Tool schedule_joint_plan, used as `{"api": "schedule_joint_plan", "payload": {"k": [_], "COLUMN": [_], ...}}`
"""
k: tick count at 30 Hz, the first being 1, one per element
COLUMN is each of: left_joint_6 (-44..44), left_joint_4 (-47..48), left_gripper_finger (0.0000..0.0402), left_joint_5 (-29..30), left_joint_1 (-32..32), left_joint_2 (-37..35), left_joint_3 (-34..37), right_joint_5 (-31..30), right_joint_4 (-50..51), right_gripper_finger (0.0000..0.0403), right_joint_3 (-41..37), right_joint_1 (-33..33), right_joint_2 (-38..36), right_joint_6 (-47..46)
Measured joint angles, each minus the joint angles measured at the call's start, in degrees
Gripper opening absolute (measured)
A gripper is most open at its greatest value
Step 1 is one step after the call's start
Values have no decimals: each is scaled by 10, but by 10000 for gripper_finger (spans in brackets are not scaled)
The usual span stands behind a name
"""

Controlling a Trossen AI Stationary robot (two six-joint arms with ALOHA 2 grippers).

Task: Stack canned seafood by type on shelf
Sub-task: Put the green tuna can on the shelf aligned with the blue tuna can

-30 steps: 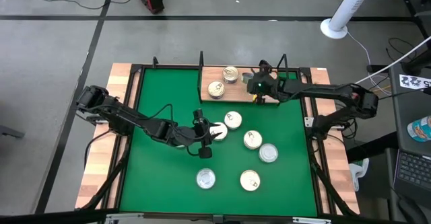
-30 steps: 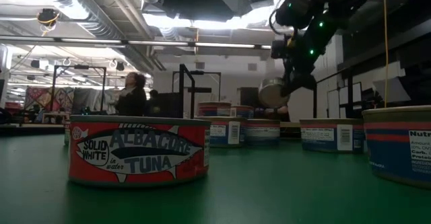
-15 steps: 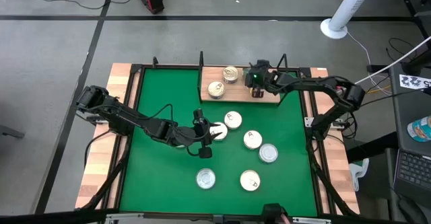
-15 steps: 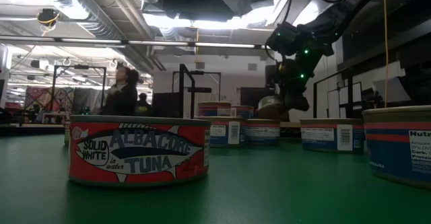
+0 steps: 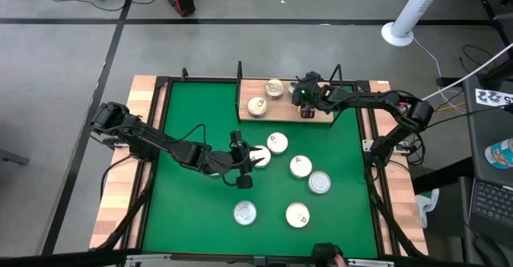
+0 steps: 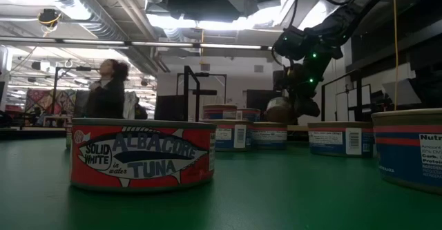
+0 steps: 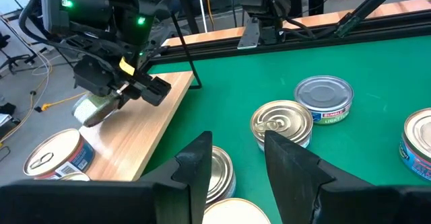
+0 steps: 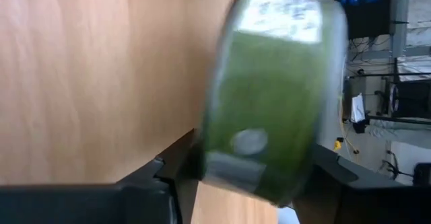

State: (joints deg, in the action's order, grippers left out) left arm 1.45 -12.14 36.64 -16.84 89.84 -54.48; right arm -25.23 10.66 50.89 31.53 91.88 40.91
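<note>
Green tabletop (image 5: 200,123) holds seven loose tins; shelf (image 5: 324,117) at its far edge carries two, right gripper (image 5: 305,106) lowering a third green-labelled tin (image 8: 269,96) between parting fingers, left gripper (image 5: 238,158) half-open mid-table.

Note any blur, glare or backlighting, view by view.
Right wrist view: the green-labelled can is smeared with blur. Low view: bright ceiling lights backlight the right gripper, leaving it a silhouette. Left wrist view: sharp, with soft sheen on the can lids. High view: evenly lit.

Shiny metal tins (image 5: 277,143) lie on matt green felt (image 5: 200,203); the shelf (image 5: 321,119) is pale smooth wood.
</note>
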Motion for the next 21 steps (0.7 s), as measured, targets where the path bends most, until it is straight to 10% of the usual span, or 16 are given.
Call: {"api": "schedule_joint_plan", "payload": {"k": [21], "left_joint_6": [0], "left_joint_4": [0], "left_gripper_finger": [131], "left_joint_5": [0], "left_joint_1": [0], "left_joint_2": [0], "left_joint_3": [0], "right_joint_5": [-22], "right_joint_4": [0], "right_gripper_finger": [212], "right_joint_3": [0], "right_joint_1": [0], "right_joint_2": [0], "right_joint_6": [4]}}
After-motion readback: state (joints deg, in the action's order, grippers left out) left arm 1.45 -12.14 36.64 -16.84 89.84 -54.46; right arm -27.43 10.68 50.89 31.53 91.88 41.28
